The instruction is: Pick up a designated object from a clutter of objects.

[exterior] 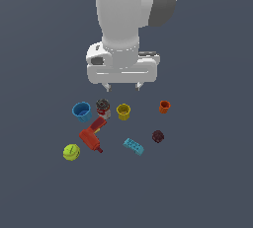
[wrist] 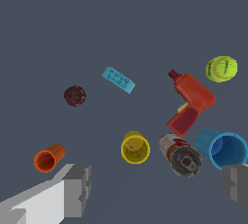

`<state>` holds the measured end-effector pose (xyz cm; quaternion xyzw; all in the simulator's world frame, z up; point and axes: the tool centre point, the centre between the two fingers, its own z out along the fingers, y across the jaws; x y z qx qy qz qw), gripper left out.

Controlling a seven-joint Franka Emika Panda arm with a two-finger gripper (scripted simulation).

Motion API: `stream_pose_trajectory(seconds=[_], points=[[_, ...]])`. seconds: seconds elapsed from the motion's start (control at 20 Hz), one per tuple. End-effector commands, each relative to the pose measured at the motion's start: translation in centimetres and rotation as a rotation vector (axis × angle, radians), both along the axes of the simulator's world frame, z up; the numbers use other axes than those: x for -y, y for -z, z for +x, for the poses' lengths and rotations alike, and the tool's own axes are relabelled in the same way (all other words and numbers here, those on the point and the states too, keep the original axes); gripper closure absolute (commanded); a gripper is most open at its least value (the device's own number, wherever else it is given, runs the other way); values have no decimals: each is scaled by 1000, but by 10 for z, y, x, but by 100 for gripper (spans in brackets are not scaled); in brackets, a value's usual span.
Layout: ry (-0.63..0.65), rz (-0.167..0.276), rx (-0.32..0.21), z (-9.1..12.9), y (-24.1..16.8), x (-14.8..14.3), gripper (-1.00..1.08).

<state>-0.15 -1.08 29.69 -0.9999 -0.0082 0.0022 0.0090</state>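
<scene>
The mustard-yellow cup (exterior: 123,111) stands upright with its open rim up, in the middle of the clutter, just to the exterior view's right of the dark can (exterior: 103,107). It also shows in the wrist view (wrist: 135,147). My gripper (exterior: 123,87) hangs above and behind the cup, its jaws wide apart and empty. In the wrist view its fingers (wrist: 77,189) frame the cup and the can (wrist: 180,155) from above.
A blue cup (exterior: 81,111) stands at the exterior view's left of the can. A red toy drill (exterior: 92,135) lies in front, with a green ball (exterior: 71,152), a teal brick (exterior: 133,146), a dark maroon ball (exterior: 157,136) and a small orange cup (exterior: 164,106).
</scene>
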Motion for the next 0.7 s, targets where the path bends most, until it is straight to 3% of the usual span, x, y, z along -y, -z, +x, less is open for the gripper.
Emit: stream_pose_trajectory(seconds=[0.0, 0.65], points=[[-21, -1, 0, -1, 9, 0, -92], [-263, -12, 4, -20, 100, 4, -92]])
